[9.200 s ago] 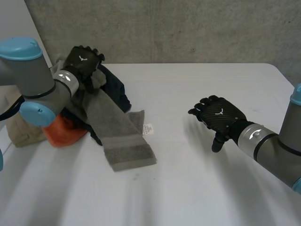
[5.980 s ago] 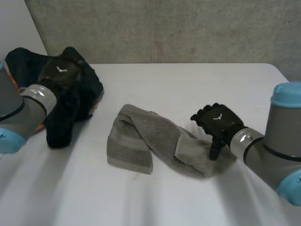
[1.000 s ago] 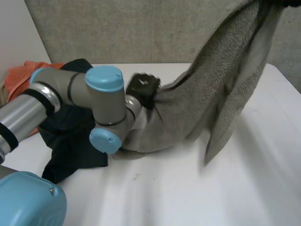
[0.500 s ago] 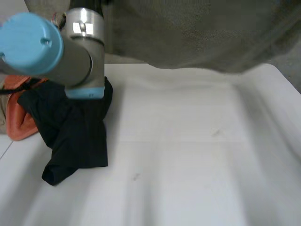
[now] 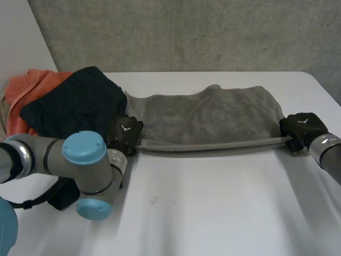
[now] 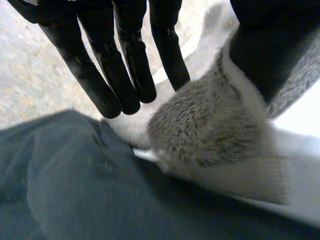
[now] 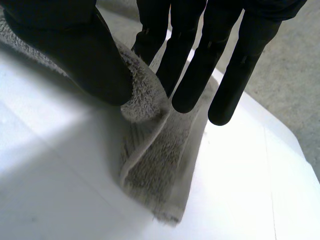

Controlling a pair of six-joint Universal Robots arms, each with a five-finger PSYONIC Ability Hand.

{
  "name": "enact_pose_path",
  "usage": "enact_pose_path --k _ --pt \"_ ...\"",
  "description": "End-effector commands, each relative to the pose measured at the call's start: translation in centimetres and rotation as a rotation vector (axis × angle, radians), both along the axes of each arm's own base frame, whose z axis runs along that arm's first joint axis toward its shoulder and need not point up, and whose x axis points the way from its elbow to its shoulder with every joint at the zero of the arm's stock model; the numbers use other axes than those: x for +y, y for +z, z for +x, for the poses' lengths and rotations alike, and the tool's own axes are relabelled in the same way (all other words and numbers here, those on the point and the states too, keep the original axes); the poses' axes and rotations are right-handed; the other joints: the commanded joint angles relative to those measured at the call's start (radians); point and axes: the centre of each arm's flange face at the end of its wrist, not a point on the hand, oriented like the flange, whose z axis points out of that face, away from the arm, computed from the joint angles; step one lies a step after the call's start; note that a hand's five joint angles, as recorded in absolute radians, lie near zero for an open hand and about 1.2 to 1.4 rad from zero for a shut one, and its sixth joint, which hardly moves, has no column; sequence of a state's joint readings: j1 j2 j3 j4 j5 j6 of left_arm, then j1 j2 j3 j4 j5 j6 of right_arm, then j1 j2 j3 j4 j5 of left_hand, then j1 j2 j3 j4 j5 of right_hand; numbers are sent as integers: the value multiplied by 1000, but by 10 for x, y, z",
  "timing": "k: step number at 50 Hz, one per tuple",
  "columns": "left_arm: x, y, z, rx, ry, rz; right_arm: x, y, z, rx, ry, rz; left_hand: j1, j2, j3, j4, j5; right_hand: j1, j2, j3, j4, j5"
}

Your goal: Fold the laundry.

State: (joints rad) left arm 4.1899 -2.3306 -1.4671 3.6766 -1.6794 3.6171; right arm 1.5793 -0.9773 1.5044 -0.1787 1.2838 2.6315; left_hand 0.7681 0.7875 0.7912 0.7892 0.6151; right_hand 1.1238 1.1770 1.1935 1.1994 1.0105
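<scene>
A grey towel (image 5: 208, 114) lies spread flat across the far half of the white table (image 5: 213, 208), its near edge pulled taut between both hands. My left hand (image 5: 124, 130) is at the near left corner. In the left wrist view its fingers (image 6: 120, 65) are straight and clear of the bunched corner (image 6: 210, 125), and only the thumb rests on the cloth. My right hand (image 5: 301, 127) is at the near right corner. There the towel corner (image 7: 145, 100) lies between the thumb and the straight fingers.
A dark navy garment (image 5: 74, 104) lies heaped just left of the towel, right by my left hand (image 6: 75, 175). An orange cloth (image 5: 29, 93) sits behind it at the table's left edge. The table's right edge is close to my right hand.
The towel, swung high in the air a second ago, has come down flat on the table. My left hand's fingers have straightened off its corner. The right hand's fingers have straightened too.
</scene>
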Motion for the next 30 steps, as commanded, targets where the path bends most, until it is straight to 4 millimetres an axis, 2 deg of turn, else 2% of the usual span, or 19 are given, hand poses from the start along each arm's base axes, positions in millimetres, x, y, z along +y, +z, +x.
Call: enact_pose_path --k 1,3,5,9,14,17,24,30 --pt "-9 0 7 -80 19 64 2 3 0 -7 1 16 106 86 83 85 84 273 219 203 197 211" --pt "-9 2 11 -85 26 80 3 3 2 -11 3 15 416 396 393 395 394 273 219 203 197 211" --pt "-10 10 13 -72 33 68 2 2 1 -11 -4 14 627 608 604 606 606 273 219 203 197 211" --pt "-9 25 17 -42 45 47 -2 3 -4 -21 -16 8 628 609 605 607 607 273 219 203 197 211" --pt "-8 40 21 1 54 27 -12 4 -12 -42 -40 -11 628 609 605 607 607 -235 -288 -305 -311 -296" --pt "-9 48 23 22 64 14 -21 3 -18 -52 -50 -18 628 609 605 607 607 -362 -415 -431 -437 -423" --pt "-16 56 27 44 81 1 -29 0 -30 -22 -42 37 628 609 605 607 607 -394 -448 -464 -470 -456" --pt "-15 55 28 39 85 15 -29 -2 -30 -16 -9 85 628 609 605 607 607 -371 -424 -441 -446 -432"
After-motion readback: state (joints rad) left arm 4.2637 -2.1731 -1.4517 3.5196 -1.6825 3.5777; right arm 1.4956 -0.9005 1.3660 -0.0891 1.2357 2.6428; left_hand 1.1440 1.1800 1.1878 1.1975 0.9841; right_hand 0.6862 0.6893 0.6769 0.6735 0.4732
